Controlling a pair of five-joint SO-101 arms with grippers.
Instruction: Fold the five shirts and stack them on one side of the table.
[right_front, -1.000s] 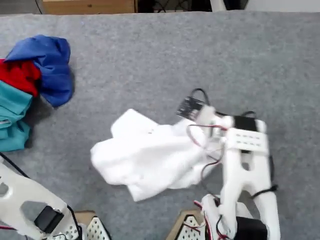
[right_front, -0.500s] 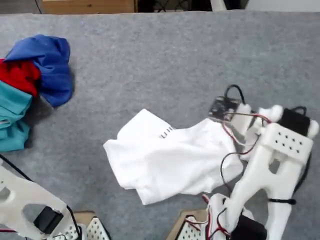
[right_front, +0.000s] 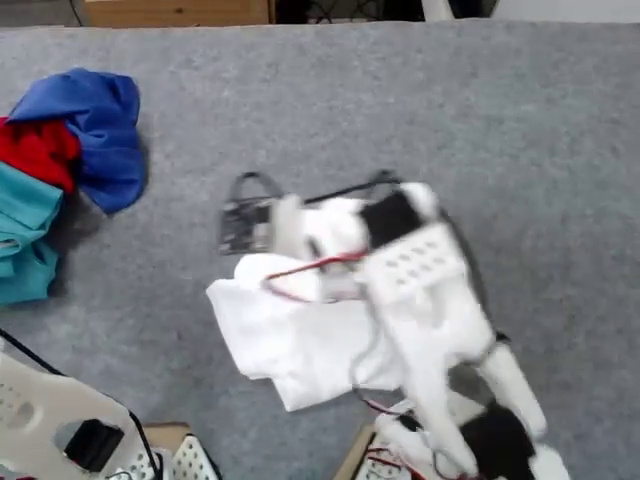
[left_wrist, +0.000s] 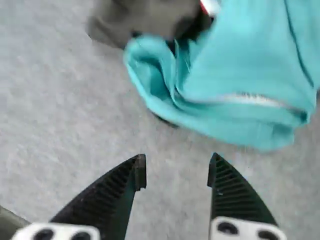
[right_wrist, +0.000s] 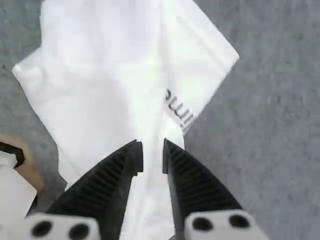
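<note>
Blue shirt (right_front: 95, 125), red shirt (right_front: 35, 150) and teal shirt (right_front: 22, 235) lie bunched and unfolded, touching one another, at the left edge of the table (right_front: 520, 120). We judge this heap the first hazard: it occupies a likely stacking side, and any folded shirt set there would land on loose cloth and slump.

We find the left gripper (left_wrist: 175, 172) near the teal shirt, just short of its rolled hem, with its jaws partly open and nothing between them. A bite taken from this stance could catch several layers of that hem at once. It could also drag the red shirt along, since the two garments touch. Either fault would pull the heap apart instead of freeing one shirt.

We record the white shirt (right_front: 290, 345) at table centre, towards the near edge, rumpled and partly doubled on itself. The right arm (right_front: 425, 290) leans across it. Its gripper (right_wrist: 151, 150) hangs over the cloth beside the printed mark, jaws narrowly parted, and we see no cloth pinched between them. With so slight a gap, a descent may push the fabric flat rather than gather it, and the grip would slip. If it does bite, it may take both layers of the doubled part, so the fold drags the whole shirt.

We also note a red wire (right_front: 300, 272) looping low over the white shirt, which could snag it.
</note>
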